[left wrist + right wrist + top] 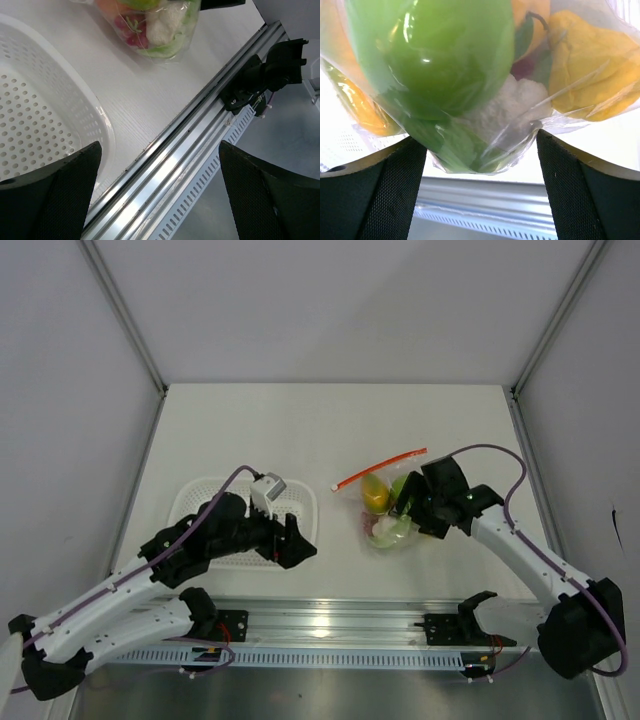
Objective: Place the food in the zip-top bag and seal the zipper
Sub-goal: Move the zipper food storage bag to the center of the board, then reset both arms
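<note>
Both tools, bench notes.

- Bag lies on the bench right of centre. Fruit is inside: green one, yellow one, white lump, something dark red behind.
- Red strip runs along the bag's far side, angled. Cannot tell from here whether it is pressed shut.
- My right tool is wide open and straddles the bag's lower end. The plastic bulges between the fingers. As far as I can see it is not squeezing and has hold of nothing.
- My left tool is fully open and holds nothing. It hangs over the right rim of the white basket, well apart from the bag.

Judgement: loading looks done; sealing is the step in hand.

How to do it well:
- Nudge the fruit down from the mouth first so the strip lies flat.
- Pin one end of the strip with one tool.
- Pinch with the other and slide along the whole length. The bag is floppy and will likely skate on the bench if not anchored.
</note>
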Robot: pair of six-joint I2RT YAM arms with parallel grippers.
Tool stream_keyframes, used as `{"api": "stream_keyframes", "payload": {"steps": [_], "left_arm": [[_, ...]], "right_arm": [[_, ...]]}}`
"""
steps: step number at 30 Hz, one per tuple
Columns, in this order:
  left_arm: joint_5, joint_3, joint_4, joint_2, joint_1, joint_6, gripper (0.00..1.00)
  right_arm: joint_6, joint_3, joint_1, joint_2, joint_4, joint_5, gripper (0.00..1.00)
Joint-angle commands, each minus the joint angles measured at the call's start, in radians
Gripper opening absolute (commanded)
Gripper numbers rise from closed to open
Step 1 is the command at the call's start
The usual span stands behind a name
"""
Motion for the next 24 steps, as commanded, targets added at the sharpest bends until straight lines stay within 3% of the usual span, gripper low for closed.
{"api": "stream_keyframes", "payload": {"steps": [1,5,10,13,17,24], "left_arm": [[-0.007,0.031,-0.013,-0.035,0.007,-0.016,0.99],[-0.015,0.020,-0.021,-0.056,0.007,-0.019,0.99],[-0.021,0.002,-0.015,-0.064,0.007,-0.024,1.00],[-0.021,-0.001,0.002,-0.058,0.007,-0.030,1.00],[-0.013,0.000,0.025,-0.042,0.007,-0.037,0.99],[-0.016,-0.021,0.045,-0.039,0.007,-0.057,0.99]], "right_arm": [[-0.063,0.096,-0.028,0.069,0.073,0.028,0.90],[-0.092,0.119,-0.028,0.080,0.067,0.011,0.90],[-0.150,0.116,0.003,-0.058,0.061,-0.026,0.91],[-0.175,0.122,0.046,-0.176,0.035,-0.001,0.99],[-0.148,0.116,0.069,-0.277,-0.066,0.136,1.00],[-0.093,0.049,0.084,-0.388,-0.197,0.204,0.99]]}}
